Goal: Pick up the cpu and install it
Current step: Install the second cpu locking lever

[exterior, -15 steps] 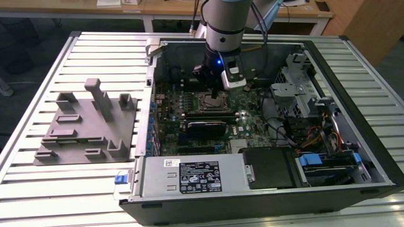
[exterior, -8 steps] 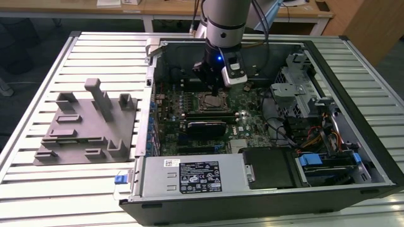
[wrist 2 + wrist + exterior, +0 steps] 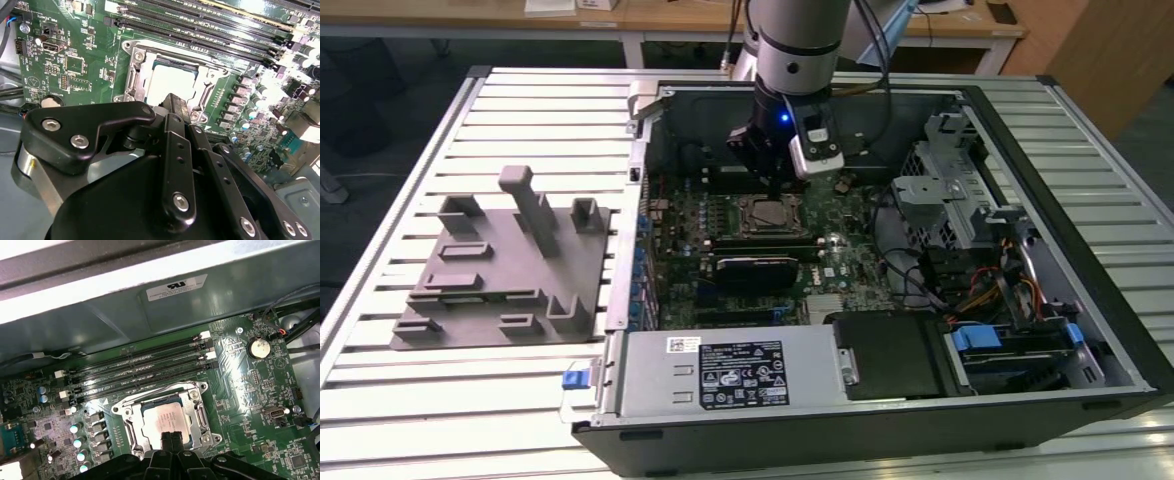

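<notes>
step: seating check | cpu (image 3: 166, 420) lies flat inside the socket frame (image 3: 200, 412) on the motherboard (image 3: 250, 390) | gripper (image 3: 171, 439) fingertips pressed together, holding nothing, just above the chip's edge | advice: confirm it sits level in its recess.

We see the cpu (image 3: 164, 420) seated in its metal socket frame (image 3: 199, 412) on the green motherboard (image 3: 250, 390), gripper (image 3: 171, 441) fingertips apparently closed together just over the chip's edge, memory slots (image 3: 135, 372) beyond, coin cell (image 3: 259, 347) nearby.
</notes>
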Controlling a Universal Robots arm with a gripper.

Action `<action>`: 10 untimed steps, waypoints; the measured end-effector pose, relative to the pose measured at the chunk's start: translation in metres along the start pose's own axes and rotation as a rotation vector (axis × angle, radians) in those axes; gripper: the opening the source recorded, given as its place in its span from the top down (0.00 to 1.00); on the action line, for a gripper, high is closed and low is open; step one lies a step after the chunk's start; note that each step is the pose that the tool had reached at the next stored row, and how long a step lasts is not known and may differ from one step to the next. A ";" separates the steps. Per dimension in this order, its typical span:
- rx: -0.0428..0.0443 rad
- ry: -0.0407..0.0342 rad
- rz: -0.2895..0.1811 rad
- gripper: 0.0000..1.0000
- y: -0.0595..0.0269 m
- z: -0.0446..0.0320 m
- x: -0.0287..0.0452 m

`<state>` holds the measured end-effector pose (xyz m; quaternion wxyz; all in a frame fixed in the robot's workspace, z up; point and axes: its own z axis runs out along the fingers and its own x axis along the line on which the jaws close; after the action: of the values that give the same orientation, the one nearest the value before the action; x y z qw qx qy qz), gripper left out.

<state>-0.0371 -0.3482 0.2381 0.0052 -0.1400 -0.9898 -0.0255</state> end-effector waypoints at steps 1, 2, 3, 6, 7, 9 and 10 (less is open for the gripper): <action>0.0001 0.0000 0.000 0.89 0.0000 0.0000 0.0000; 0.0002 0.0000 0.000 0.89 0.0000 -0.0001 0.0000; 0.0003 0.0001 0.000 0.89 0.0000 -0.0001 0.0000; 0.0020 -0.0002 0.000 0.89 0.0000 -0.0006 0.0000; 0.0021 -0.0003 0.000 0.89 0.0000 -0.0012 0.0000; 0.0018 -0.0004 0.000 0.89 0.0001 -0.0038 0.0001; 0.0017 -0.0004 0.000 0.89 0.0002 -0.0052 0.0001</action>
<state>-0.0371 -0.3482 0.2433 0.0051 -0.1400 -0.9898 -0.0246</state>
